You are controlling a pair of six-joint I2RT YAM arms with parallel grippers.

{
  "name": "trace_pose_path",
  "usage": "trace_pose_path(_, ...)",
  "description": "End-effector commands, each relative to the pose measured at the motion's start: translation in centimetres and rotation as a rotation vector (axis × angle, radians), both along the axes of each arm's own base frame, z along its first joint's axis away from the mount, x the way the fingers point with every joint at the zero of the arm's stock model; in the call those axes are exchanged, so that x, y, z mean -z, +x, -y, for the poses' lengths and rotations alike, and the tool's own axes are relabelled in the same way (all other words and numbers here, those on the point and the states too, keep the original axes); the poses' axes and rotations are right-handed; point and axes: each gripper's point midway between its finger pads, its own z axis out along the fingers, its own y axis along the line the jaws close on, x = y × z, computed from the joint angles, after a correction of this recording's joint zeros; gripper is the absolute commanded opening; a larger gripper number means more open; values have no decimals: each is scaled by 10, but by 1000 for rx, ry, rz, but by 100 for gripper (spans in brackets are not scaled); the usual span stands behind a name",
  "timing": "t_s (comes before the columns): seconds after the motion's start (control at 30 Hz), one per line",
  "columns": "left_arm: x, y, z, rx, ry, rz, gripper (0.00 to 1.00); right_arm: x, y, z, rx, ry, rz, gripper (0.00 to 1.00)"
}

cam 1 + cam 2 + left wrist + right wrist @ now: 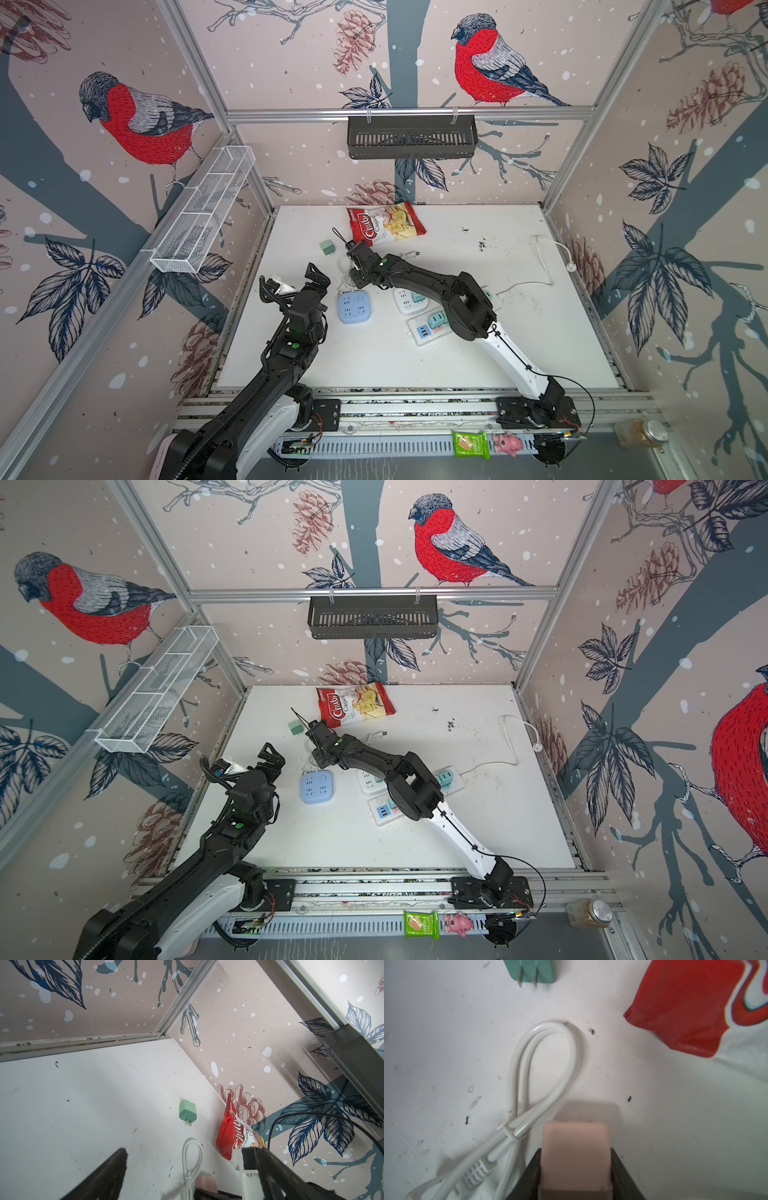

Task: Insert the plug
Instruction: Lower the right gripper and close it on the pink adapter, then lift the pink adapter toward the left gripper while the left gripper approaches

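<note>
Right wrist view is showing the right tool (575, 1167) pressing its two black jaws against the sides of a pink plug (575, 1147), which is filling the gap between them. The pink plug is sitting just beside a bundled white cable (544, 1059), whose loop is lying flat on the white bench (436, 1043). I cannot tell whether the plug is touching the bench. A green plug (533, 970) is lying beyond the loop with its prongs pointing back toward the tool, and a red snack bag (695, 1012) is lying off to one side.

In both top views the right tool is reaching across the middle toward the back of the bench. A blue socket block (354, 306) is lying nearer the front, apart from it, and a white power strip (417, 326) is lying partly under the right arm.

The left tool (186, 1151) is standing wide open and empty, hovering over the bench's left side.
</note>
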Motion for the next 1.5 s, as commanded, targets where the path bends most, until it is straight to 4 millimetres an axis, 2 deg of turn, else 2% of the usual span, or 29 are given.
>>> trace_pose_path(0.0,-9,4,3,22,15,12,97,-7,-3,9,20,-26,-11,31)
trace_pose_path(0.13,-15,9,19,119,56,30,97,-48,-3,14,41,18,19,25)
trace_pose_path(0.27,-25,13,36,232,124,65,97,-105,-11,27,51,113,86,24)
trace_pose_path(0.33,-28,14,44,279,153,65,97,-134,-17,39,61,156,123,24)
trace_pose_path(0.5,-41,16,79,462,201,131,97,-184,-42,86,104,242,203,21)
trace_pose_path(0.63,-53,8,109,594,234,210,93,-200,-66,129,134,301,271,20)
trace_pose_path(0.77,-63,-3,145,734,241,258,89,-220,-86,174,182,379,375,14)
trace_pose_path(0.93,-68,-13,178,856,293,286,87,-251,-114,212,161,540,572,15)
trace_pose_path(0.97,-70,-14,184,882,298,294,87,-251,-117,220,174,549,591,5)
trace_pose_path(1.13,-77,-24,206,988,314,351,84,-258,-132,243,154,620,733,3)
trace_pose_path(1.27,-81,-30,219,1060,332,385,83,-254,-135,252,149,601,801,3)
trace_pose_path(1.33,-81,-33,224,1085,332,396,82,-249,-137,250,123,585,818,2)
trace_pose_path(1.47,-86,-39,231,1134,337,425,80,-235,-148,230,-37,537,828,1)
